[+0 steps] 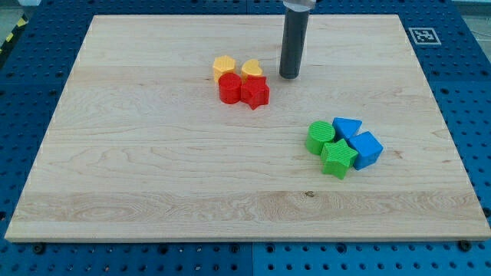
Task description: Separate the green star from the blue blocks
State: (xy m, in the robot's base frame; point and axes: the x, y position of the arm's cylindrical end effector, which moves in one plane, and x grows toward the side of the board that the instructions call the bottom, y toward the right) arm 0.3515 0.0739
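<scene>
Pale wooden desk (153,176) on a blue pegboard base (31,69), marker tag (423,34) at the view's top right corner. Tool: a plain rod, nothing held, my tip (289,76) resting just right of the yellow pair. Yellow hexagon-like block (224,65) and yellow block (251,68) touching red cylinder (229,88) and red star (255,92) below them. Well apart toward the view's lower right: green star (337,158) pressed against green cylinder (321,136), blue triangle (348,126) and blue cube (366,149).

green star (337,159), green cylinder (320,136), two blue blocks (366,149), seemingly ridged red pair (243,90), yellow pair (225,66)
</scene>
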